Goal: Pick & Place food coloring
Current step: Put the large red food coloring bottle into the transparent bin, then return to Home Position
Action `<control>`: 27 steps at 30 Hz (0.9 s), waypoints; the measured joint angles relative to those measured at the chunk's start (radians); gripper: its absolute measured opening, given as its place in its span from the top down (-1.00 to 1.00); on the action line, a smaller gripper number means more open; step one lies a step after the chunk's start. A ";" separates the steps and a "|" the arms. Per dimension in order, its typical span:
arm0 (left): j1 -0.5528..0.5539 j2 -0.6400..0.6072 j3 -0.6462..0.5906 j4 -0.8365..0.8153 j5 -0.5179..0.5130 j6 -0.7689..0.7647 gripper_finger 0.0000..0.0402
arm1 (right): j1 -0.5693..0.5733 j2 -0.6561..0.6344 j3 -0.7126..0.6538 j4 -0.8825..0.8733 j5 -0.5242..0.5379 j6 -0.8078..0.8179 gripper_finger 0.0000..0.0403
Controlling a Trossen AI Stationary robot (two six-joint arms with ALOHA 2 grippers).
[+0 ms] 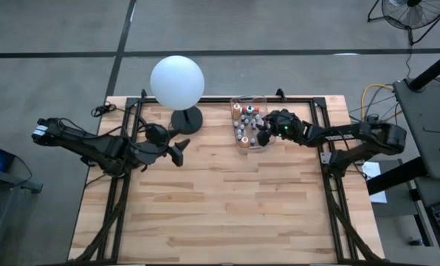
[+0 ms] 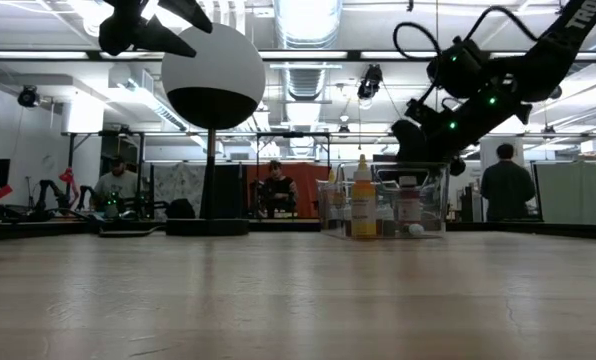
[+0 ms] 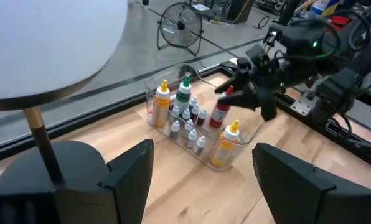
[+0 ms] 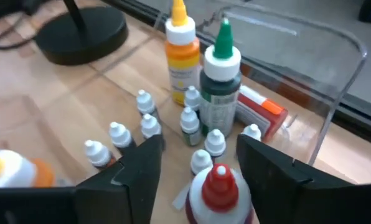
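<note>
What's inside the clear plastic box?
The clear bin holds little dropper bottles, an orange bottle, a green-capped bottle and a red-capped bottle. Bottles behind others are partly hidden.

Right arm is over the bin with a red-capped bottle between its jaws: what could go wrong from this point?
The red-capped bottle sits upright between the right gripper jaws, which look parted; withdrawing at an angle might tip it. Small white-capped droppers stand packed close around it, so a sideways move could topple several. The clear bin wall lies near the gripper, and a low exit might snag or drag it. The left gripper waits open by the lamp.
</note>
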 joint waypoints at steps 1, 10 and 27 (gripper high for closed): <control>0.000 -0.001 0.000 0.000 0.009 0.000 -0.22 | 0.000 -0.019 0.000 -0.011 0.000 0.003 -0.01; 0.000 -0.062 0.000 -0.001 0.086 0.075 -0.22 | 0.007 -0.279 0.071 -0.234 0.005 -0.026 -0.01; 0.000 -0.293 -0.043 -0.005 0.232 0.222 -0.22 | 0.135 -0.634 0.178 -0.549 -0.002 0.087 -0.01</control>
